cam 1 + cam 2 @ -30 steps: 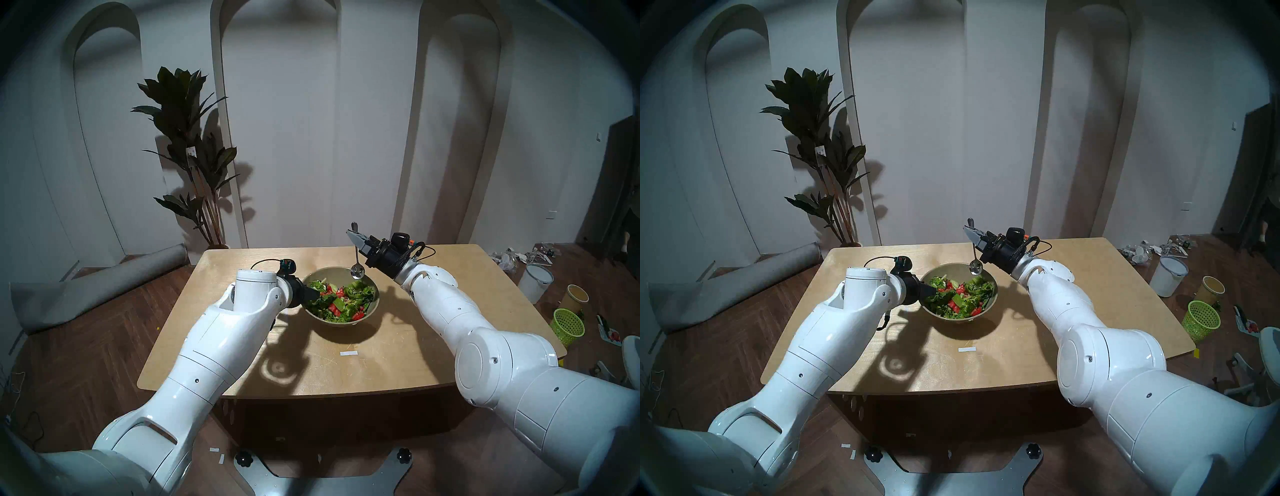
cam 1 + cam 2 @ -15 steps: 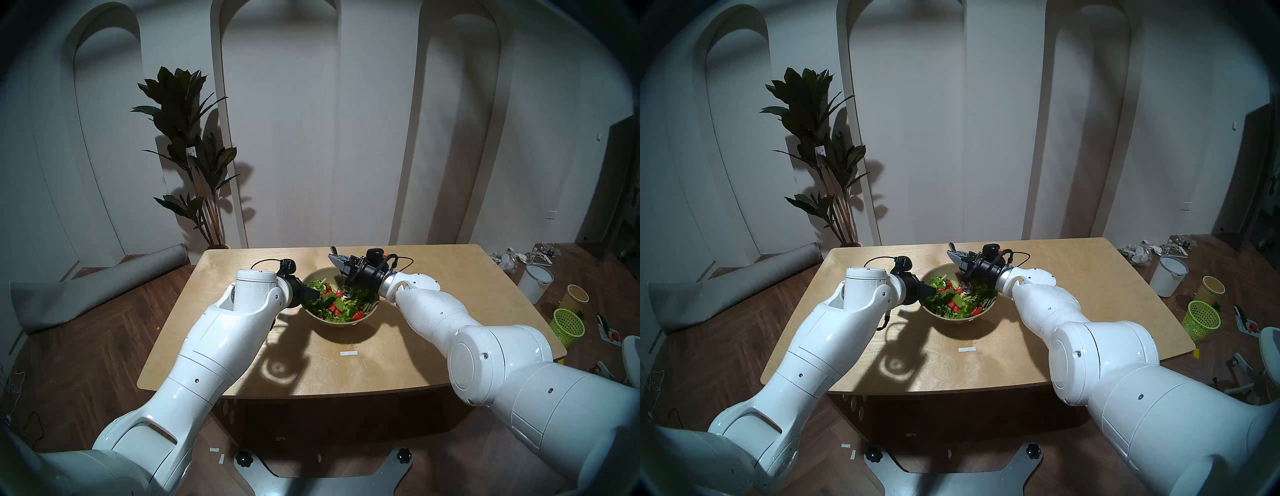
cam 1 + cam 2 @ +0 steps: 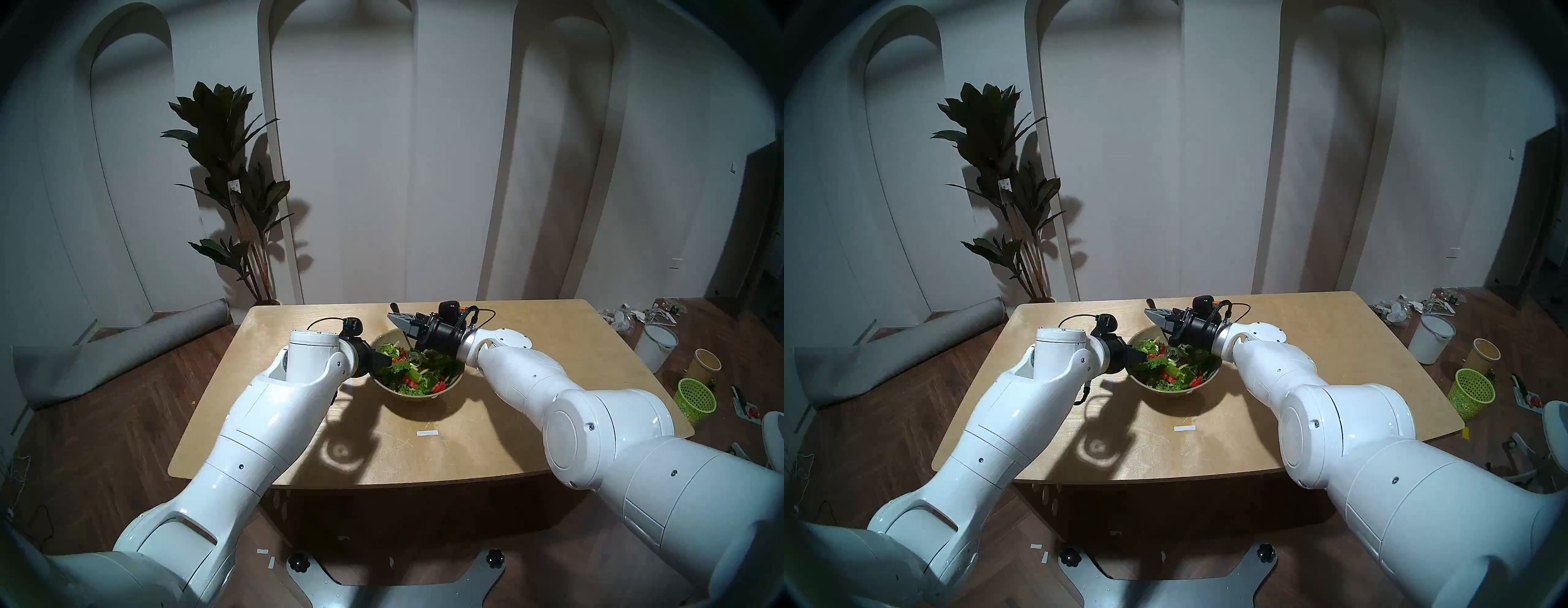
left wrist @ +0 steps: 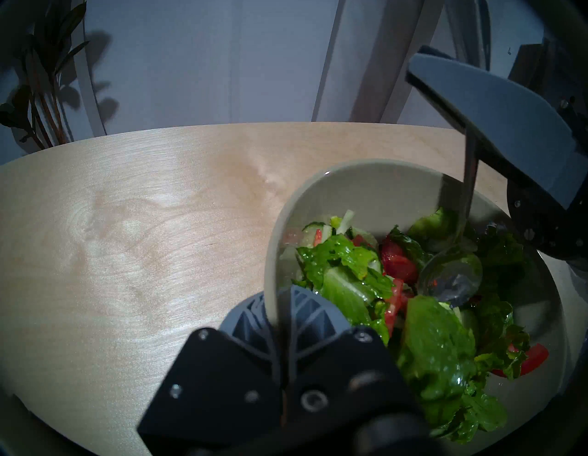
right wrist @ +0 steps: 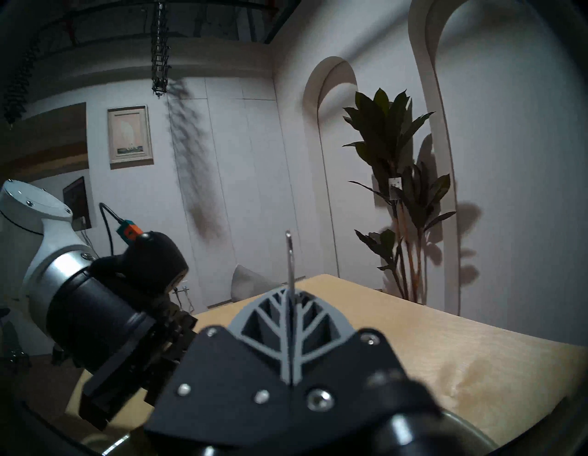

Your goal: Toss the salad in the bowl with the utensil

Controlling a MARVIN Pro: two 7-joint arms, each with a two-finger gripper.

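Head view: spoon [image 3: 413,354] down from above the bowl [image 3: 441,392] a second ago, head now among the salad [image 3: 418,373]; tossing underway. Right gripper [image 3: 396,319] jaws clamped on its handle. Left wrist only: left gripper [image 4: 280,313] jaws pinching the bowl rim, on the table [image 3: 466,446].

right hand [image 5: 290,321] clamping spoon handle [image 5: 289,264], plant [image 5: 397,197]

one bowl [image 3: 439,389], one spoon [image 4: 450,278], perhaps two tools [image 4: 278,305]
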